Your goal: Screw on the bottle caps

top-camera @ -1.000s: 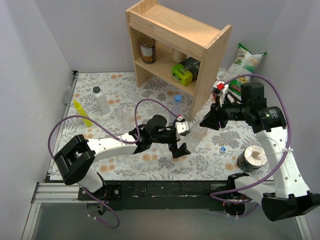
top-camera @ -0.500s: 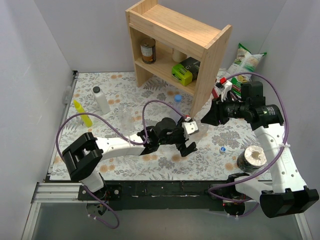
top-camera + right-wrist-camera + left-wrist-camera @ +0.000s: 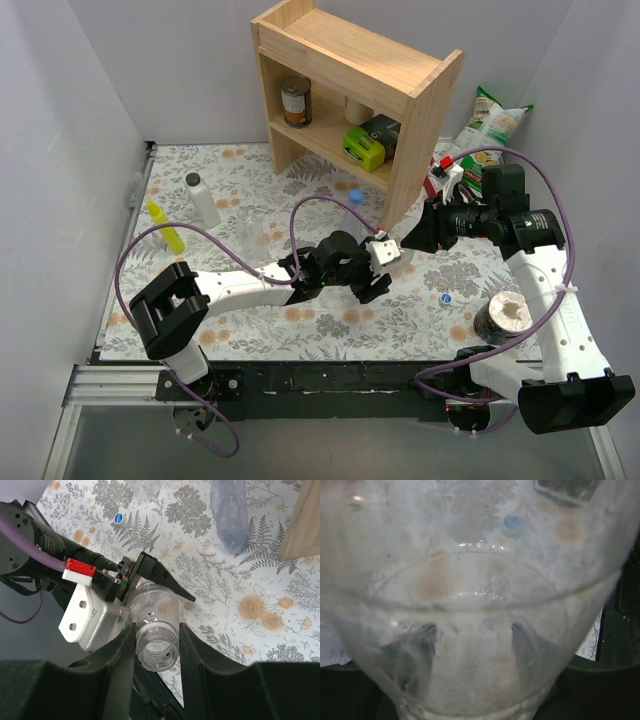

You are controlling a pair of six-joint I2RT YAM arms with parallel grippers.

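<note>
Off the floral-patterned table (image 3: 230, 175), right of its middle: an uncapped clear plastic bottle (image 3: 156, 611), caught between both arms. Long axis slanted, running from the left gripper (image 3: 383, 272) toward the right gripper (image 3: 157, 647), open mouth facing the right wrist camera. Pinched at the threaded neck by the right gripper, one finger hard against each side, no gap to be seen. Flanked lower down, on the body, by the black jaws of the left gripper. In the left wrist view, nothing but bottle wall filling the frame, with two dark finger shapes showing through it, so cannot tell whether pressed home or only standing alongside. No cap in either tool. Nearest loose piece: a small round blue plastic screw cap (image 3: 446, 298), flat on the table, toward the near right corner from the bottle, well apart from it and about equally far from both grippers. Probably a hand-over: body to be taken firmly by the left, neck freed by the right, then the right sent toward the near edge for the cap. Turns on that neck: no room for a cap while fingers sit on the threads. Risk of the smooth, thin wall slipping or buckling if released before the left has a sure hold.
</note>
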